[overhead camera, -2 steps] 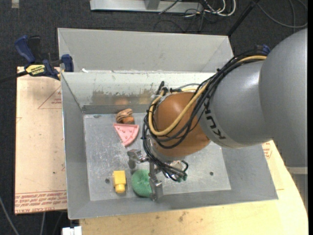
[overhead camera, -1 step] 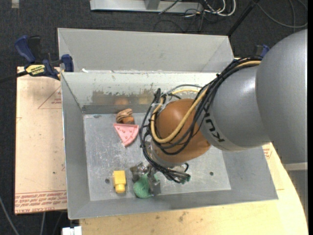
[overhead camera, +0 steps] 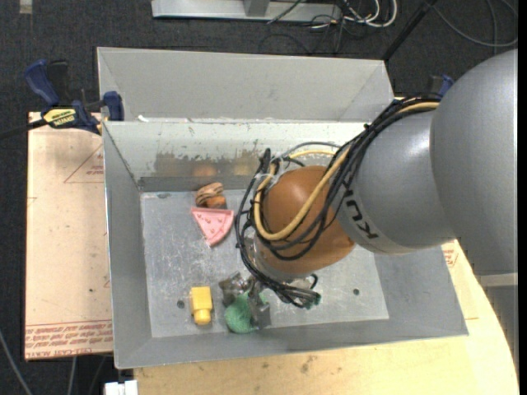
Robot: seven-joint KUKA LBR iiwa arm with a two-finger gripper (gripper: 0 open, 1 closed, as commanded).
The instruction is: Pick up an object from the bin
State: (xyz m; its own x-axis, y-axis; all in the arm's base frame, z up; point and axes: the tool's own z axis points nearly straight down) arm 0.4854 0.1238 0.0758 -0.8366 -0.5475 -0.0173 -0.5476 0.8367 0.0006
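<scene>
My gripper [overhead camera: 248, 300] is low at the bin's front, just under the orange wrist cover. It is right over a small green rounded thing [overhead camera: 238, 319] that lies on the bin floor near the front wall, and it touches or nearly touches the thing's top. A yellow block-shaped toy [overhead camera: 200, 304] lies a little to the left of the green thing, apart from the gripper.
A pink wedge shaped like a melon slice [overhead camera: 213, 225] lies at the middle left of the floor. A brown rounded toy [overhead camera: 211, 194] sits behind it by the back wall. The arm and its cables cover the bin's right half.
</scene>
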